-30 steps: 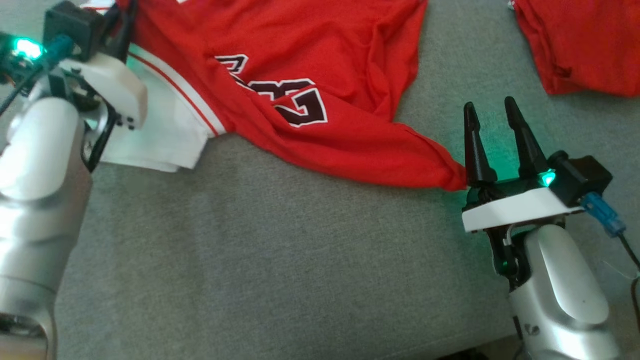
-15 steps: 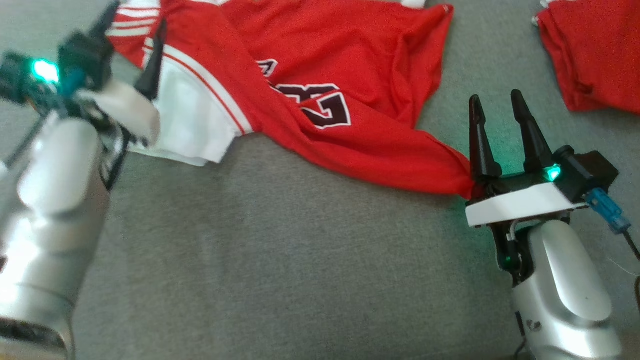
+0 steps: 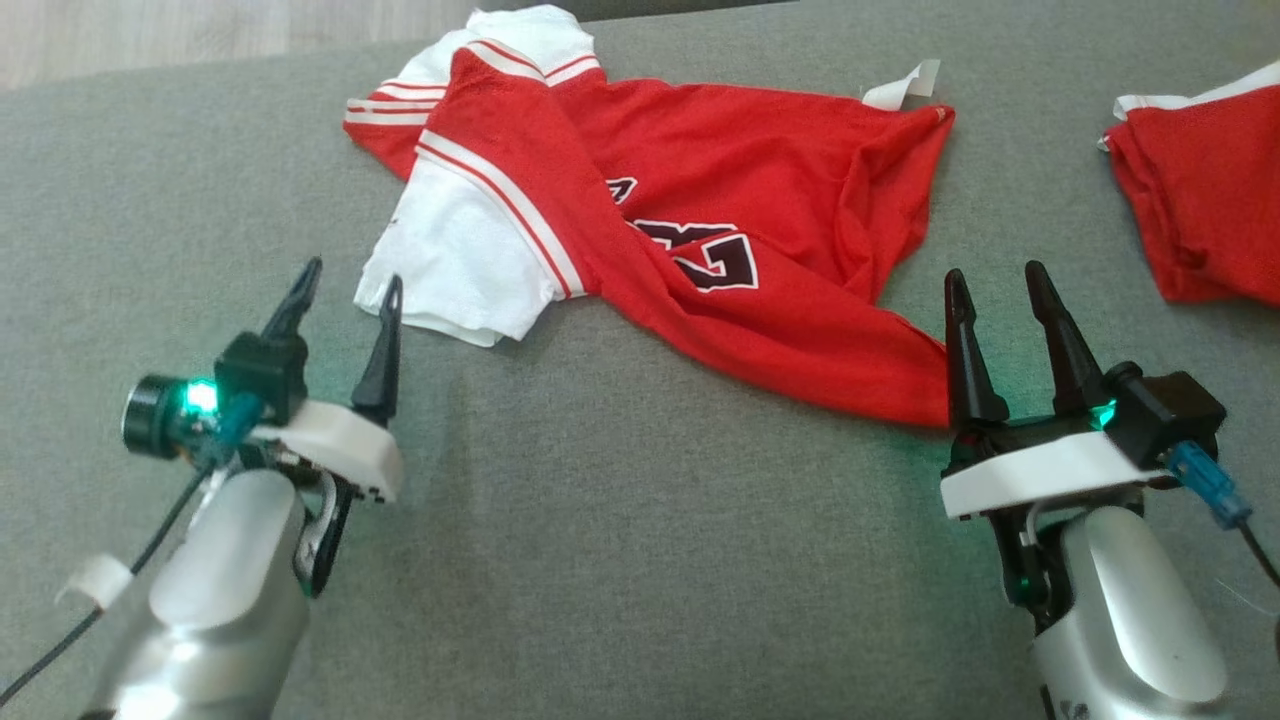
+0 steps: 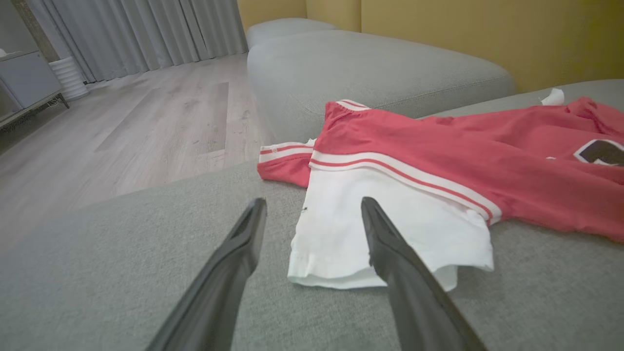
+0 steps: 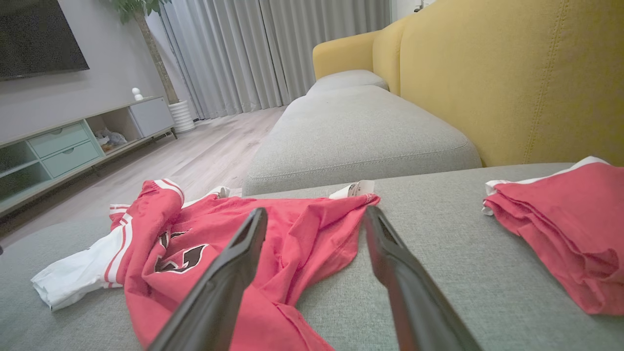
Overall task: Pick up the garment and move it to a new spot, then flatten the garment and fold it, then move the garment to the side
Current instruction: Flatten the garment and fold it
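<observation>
My left gripper has just let go. A second ago it was clamped at the red, white-striped end beyond the white sleeve of the red jersey-style garment with white striped trim and dark lettering; now it stands spread wide, drawn back over the grey fabric sofa cushion, tips just short of that sleeve, gripping nothing; the head camera has moved too, so the picture's shift is not the cloth travelling; I judge the relocation done and flattening next, since the garment lies crumpled mid-cushion with one sleeve folded across the chest; my right gripper is equally wide and empty, its left finger just beside the red hem corner; a second red bundled garment lies well apart at the right.
</observation>
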Robot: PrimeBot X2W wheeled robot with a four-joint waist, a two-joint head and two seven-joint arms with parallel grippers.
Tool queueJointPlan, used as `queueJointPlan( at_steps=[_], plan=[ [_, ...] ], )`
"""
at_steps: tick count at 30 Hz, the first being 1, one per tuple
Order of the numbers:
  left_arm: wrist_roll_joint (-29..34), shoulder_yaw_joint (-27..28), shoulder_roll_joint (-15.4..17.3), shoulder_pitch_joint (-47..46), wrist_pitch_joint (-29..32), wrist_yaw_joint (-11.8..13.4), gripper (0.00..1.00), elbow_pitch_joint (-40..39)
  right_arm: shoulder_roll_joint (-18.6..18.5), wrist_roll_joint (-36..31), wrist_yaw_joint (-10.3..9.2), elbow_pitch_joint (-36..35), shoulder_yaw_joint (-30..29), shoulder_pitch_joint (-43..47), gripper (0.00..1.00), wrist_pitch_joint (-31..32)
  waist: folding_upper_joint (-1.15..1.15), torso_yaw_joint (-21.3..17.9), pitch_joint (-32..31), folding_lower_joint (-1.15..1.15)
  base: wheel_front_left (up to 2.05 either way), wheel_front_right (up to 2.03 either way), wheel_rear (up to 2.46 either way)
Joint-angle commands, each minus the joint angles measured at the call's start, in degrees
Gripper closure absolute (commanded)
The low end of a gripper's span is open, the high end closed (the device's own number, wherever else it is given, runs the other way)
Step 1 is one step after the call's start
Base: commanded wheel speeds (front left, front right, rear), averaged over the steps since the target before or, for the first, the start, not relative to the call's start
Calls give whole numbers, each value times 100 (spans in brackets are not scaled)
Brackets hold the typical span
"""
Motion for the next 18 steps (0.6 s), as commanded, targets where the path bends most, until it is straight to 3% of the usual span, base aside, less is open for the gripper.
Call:
queueJointPlan(
  at_steps=[1,8,15,18],
  plan=[
    [-29,229,172,-174,-52,69,0,-204,-5,-34,-4,-193,99,-63,0,-62,0,-11,12,2,0,0,0],
    [-25,197,302,-286,405,178,0,-187,-5,-31,-4,-267,179,-138,0,-62,0,-221,227,2,0,0,0],
    [28,174,469,-657,1192,399,0,464,-5,24,-4,-298,217,-226,0,-62,0,-488,469,2,0,0,0],
    [-29,145,468,-802,1554,367,0,805,-5,34,-4,-298,185,-229,0,-62,0,-543,511,2,0,0,0]
  ],
)
